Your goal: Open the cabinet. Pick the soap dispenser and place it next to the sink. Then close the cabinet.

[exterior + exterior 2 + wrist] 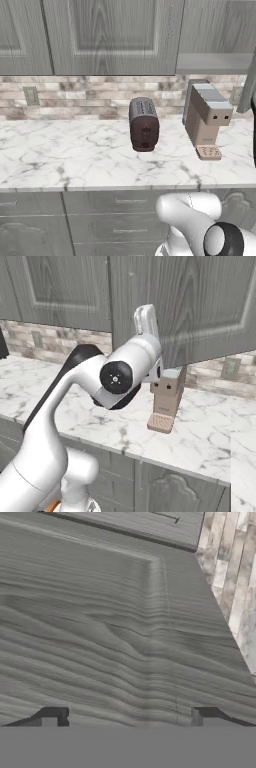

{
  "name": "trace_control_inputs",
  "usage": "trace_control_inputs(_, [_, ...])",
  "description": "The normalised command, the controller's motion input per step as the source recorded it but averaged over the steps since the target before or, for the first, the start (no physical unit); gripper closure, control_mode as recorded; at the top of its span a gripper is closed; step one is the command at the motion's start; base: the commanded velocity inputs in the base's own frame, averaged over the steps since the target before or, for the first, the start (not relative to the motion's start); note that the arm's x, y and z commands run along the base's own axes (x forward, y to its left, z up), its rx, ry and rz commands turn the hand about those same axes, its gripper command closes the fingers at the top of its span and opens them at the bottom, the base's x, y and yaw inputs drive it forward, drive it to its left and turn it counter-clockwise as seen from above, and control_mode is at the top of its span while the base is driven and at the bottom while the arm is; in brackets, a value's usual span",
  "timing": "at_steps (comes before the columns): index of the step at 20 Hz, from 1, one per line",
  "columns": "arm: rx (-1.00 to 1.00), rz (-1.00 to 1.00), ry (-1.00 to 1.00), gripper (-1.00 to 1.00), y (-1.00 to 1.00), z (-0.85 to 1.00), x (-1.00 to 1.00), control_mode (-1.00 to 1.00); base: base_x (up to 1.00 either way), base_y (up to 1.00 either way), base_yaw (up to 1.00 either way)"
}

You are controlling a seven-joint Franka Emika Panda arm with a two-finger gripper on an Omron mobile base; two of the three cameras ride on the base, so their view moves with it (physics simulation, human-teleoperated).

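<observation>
Cabinet (190,306) fills the upper right of the right base view, door looking ajar. Gripper (130,716) sits close against its grey panel, jaws apart on nothing. Probably the closing step; next it needs to push the door shut. Coffee machine (206,117) and toaster (143,124) crowd the tabletop (60,150) below.

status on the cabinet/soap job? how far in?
Done: the cabinet is open; its door looks swung out from the left base view. In hand: the gripper is raised to a cabinet door, fingers apart and right against its wood-grain panel, gripping nothing. Left: push the cabinet door closed.
</observation>
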Motion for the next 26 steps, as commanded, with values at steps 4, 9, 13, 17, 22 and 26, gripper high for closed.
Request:
trace_control_inputs(4, [0.0,0.03,0.0,-1.0,0.19,0.0,0.79,-1.0,0.0,0.0,0.0])
trace_control_inputs(9, [0.0,0.03,0.0,-1.0,0.13,0.0,0.85,-1.0,0.0,0.0,0.0])
trace_control_inputs(13, [0.01,0.05,0.02,-1.0,0.09,-0.01,0.9,-1.0,0.0,0.0,0.0])
trace_control_inputs(17, [0.02,0.09,0.05,-1.0,0.14,-0.13,0.86,-1.0,0.0,0.0,0.0])
trace_control_inputs(22, [0.05,0.11,0.05,-1.0,0.15,-0.18,0.86,-1.0,0.0,0.0,0.0])
trace_control_inputs(26, [0.06,0.11,0.06,-1.0,0.15,-0.24,0.9,-1.0,0.0,0.0,0.0])
